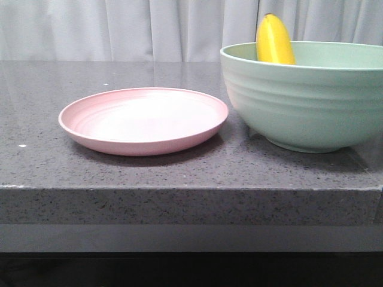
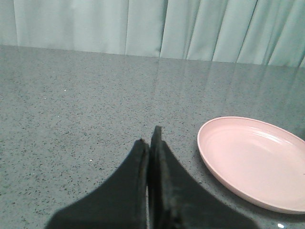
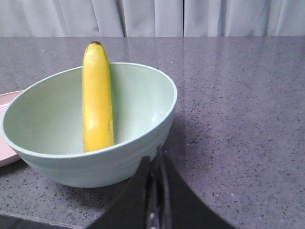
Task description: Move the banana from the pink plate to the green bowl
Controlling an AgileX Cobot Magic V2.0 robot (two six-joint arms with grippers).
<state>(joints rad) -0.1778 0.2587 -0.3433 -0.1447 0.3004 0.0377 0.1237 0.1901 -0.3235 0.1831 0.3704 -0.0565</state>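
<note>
The banana (image 1: pixel 274 40) stands steeply inside the green bowl (image 1: pixel 305 101) at the right of the table, its tip poking above the rim. In the right wrist view the banana (image 3: pixel 97 100) leans against the inner wall of the bowl (image 3: pixel 143 138). The pink plate (image 1: pixel 143 119) lies empty to the left of the bowl and also shows in the left wrist view (image 2: pixel 252 162). My left gripper (image 2: pixel 148 138) is shut and empty over bare table beside the plate. My right gripper (image 3: pixel 153 160) is shut and empty just outside the bowl's wall. Neither gripper shows in the front view.
The dark speckled stone tabletop (image 1: pixel 48 161) ends in a front edge (image 1: pixel 179 188) close to the plate and bowl. A pale curtain (image 1: pixel 119 30) hangs behind the table. A sliver of the plate (image 3: pixel 5 129) shows beside the bowl in the right wrist view.
</note>
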